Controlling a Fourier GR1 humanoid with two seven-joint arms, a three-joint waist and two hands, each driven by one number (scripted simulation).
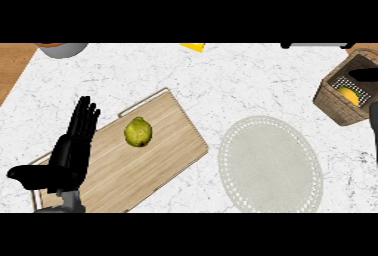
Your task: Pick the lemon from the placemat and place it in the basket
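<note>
Marble counter [221,85]: 1 lemon [348,95] in 1 basket [332,102], 1 placemat [271,163], left hand [70,150] spread flat.

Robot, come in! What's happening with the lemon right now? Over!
Left hand open, resting over wooden cutting board. Right hand barely visible at right edge. Yellow lemon inside brown wicker basket. Round pale placemat bare.

White marble-look countertop [221,90] w/ grey veining fills most of the view. Wood surface strip [13,65] along the left edge, upper corner. Light is even, soft shadows only.
</note>
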